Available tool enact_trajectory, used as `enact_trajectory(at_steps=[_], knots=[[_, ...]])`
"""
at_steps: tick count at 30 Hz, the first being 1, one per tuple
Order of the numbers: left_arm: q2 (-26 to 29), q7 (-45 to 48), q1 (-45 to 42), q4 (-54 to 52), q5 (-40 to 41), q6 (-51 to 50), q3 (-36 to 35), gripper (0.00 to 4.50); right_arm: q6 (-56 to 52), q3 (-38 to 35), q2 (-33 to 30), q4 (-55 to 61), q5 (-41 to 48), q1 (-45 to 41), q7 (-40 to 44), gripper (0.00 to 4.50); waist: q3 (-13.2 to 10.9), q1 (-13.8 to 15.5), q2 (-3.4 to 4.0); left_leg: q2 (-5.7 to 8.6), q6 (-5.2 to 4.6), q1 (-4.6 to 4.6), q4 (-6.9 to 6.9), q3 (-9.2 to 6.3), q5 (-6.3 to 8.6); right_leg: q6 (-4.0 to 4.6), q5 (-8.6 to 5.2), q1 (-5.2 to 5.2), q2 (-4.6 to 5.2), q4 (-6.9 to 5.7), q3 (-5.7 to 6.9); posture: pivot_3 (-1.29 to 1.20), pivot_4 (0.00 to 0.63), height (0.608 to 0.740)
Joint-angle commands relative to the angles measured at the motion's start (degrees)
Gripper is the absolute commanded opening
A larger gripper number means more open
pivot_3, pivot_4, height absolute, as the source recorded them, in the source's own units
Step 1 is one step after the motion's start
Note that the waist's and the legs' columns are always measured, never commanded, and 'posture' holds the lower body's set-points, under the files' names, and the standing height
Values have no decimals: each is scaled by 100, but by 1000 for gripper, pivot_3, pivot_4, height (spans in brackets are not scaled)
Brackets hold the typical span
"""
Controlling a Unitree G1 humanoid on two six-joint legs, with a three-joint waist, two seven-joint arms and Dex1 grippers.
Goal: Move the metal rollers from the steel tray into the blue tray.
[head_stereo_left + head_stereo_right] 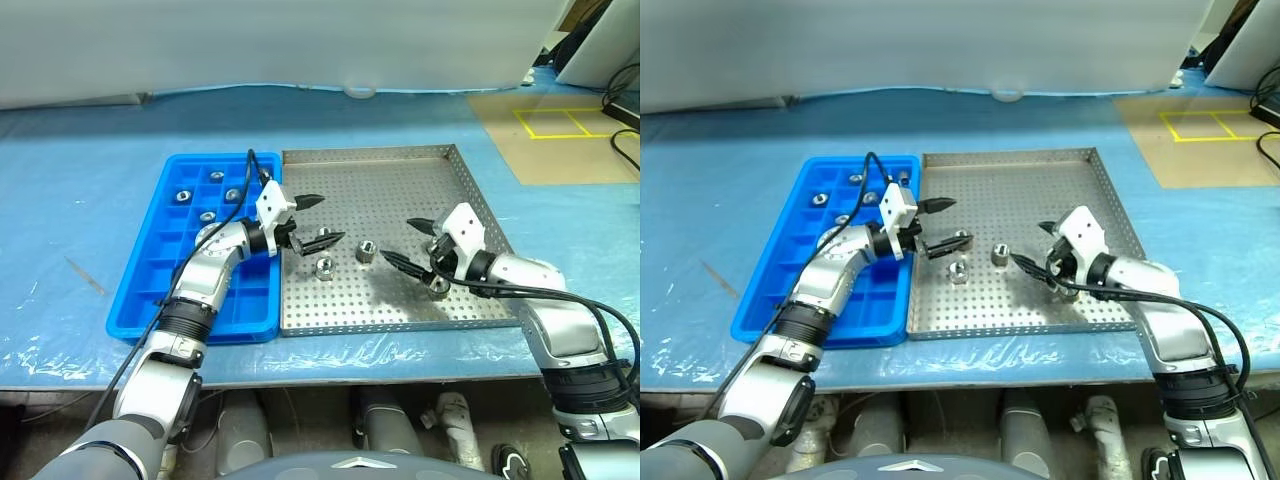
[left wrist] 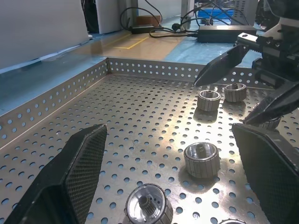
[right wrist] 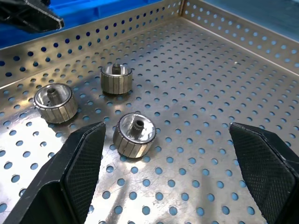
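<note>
While both grippers, left (image 1: 315, 220) and right (image 1: 410, 243), hover over your shiny perforated steel tray (image 1: 400, 170), fingers wide open, empty; small silvery metal rollers (image 1: 366, 251) loose below.

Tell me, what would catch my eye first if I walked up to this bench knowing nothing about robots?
Probably the shiny perforated steel tray in the middle of the blue-covered table, with the left gripper and right gripper hovering open over it from either side. Between them sit a few small metal rollers. Right beside it, on the robot's left, lies a bright blue tray of little compartments, some already holding rollers.
</note>
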State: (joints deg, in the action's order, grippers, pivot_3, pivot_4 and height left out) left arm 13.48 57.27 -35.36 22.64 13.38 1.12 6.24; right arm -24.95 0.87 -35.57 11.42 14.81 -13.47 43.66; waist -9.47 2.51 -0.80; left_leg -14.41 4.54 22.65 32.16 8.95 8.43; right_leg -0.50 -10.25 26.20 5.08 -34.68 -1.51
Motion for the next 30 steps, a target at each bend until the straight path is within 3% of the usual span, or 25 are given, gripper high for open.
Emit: enact_trajectory(at_steps=[1, 19, 30], knots=[[32, 42, -65, -61, 5, 121, -6, 4500, 67, -73, -2, 136, 57, -50, 25, 4411, 0, 1, 0, 0, 0, 0, 0, 0, 0, 0, 0, 0, 0, 0, 0, -121, 150, 740], [113, 97, -401, 188, 36, -192, -58, 4500, 147, -41, 103, 139, -45, 44, -103, 4411, 0, -4, 0, 0, 0, 0, 0, 0, 0, 0, 0, 0, 0, 0, 0, -167, 150, 740], [227, 189, -680, 637, -360, -337, 213, 4500, 144, -37, 151, 223, -100, 195, -229, 4411, 0, -19, 0, 1, 0, 0, 0, 1, 0, 0, 0, 1, 0, 0, -1, -192, 150, 740]])
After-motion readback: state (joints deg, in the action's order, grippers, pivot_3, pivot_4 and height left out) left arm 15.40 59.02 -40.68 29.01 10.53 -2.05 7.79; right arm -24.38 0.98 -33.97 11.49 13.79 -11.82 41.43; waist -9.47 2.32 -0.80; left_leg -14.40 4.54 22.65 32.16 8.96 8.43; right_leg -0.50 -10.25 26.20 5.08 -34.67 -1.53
